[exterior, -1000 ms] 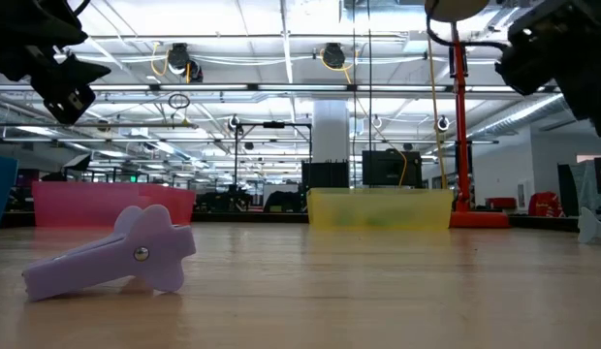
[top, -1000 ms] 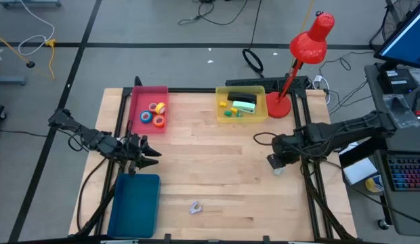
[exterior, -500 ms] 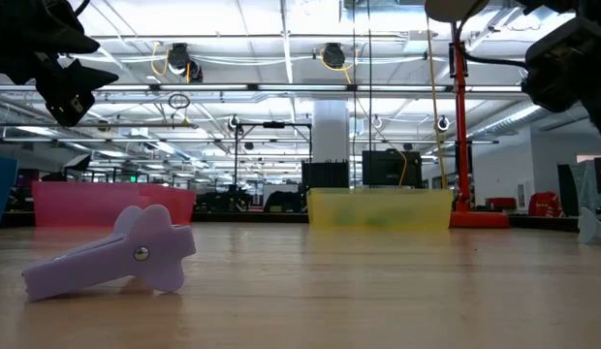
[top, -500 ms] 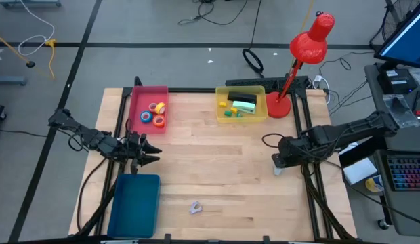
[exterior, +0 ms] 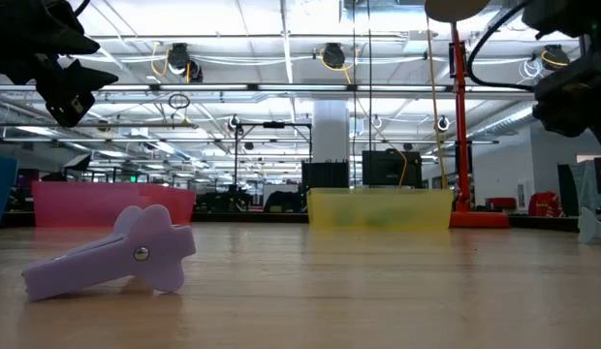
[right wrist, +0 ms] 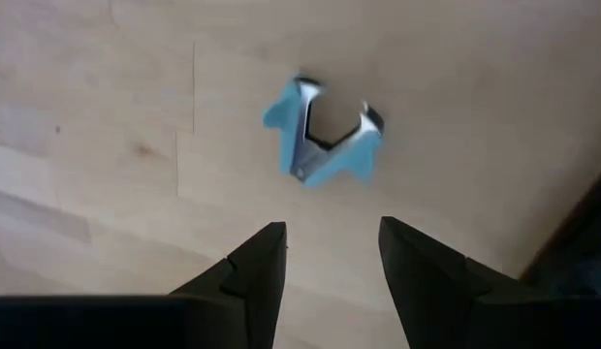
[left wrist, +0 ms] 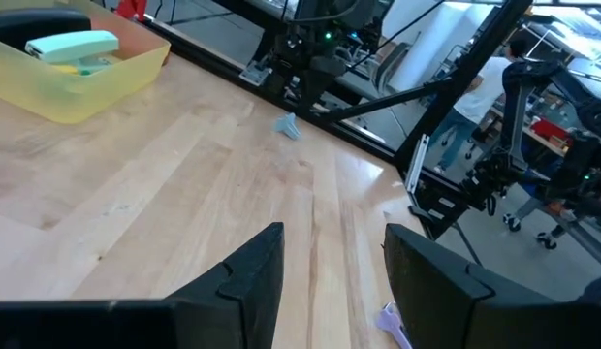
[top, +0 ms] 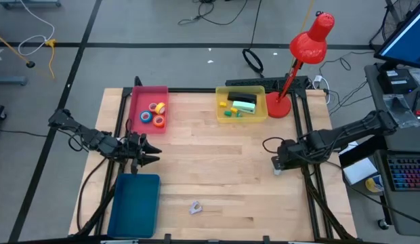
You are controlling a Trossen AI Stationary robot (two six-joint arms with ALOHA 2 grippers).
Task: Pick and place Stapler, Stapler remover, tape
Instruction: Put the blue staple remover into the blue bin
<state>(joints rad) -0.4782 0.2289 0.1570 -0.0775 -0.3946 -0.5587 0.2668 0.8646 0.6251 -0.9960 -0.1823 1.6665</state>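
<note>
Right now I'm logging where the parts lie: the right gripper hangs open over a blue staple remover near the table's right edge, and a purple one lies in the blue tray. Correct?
Not quite. The purple staple remover lies on the bare wood beside the blue tray, not in it, as the high view shows. The right gripper does hang open over the blue staple remover near the right edge.

pink tray point(top: 138, 102) with red, blue, yellow, orange tape point(top: 156, 112); yellow bin point(top: 259, 108); blue tray point(top: 135, 203); light-blue stapler remover point(right wrist: 322, 134); red lamp point(top: 310, 39).

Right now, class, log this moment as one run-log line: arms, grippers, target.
right gripper: open, above light blue metal-jawed staple remover lying on wooden table | left gripper: open, empty, by blue tray | lilac staple remover: untouched
</note>
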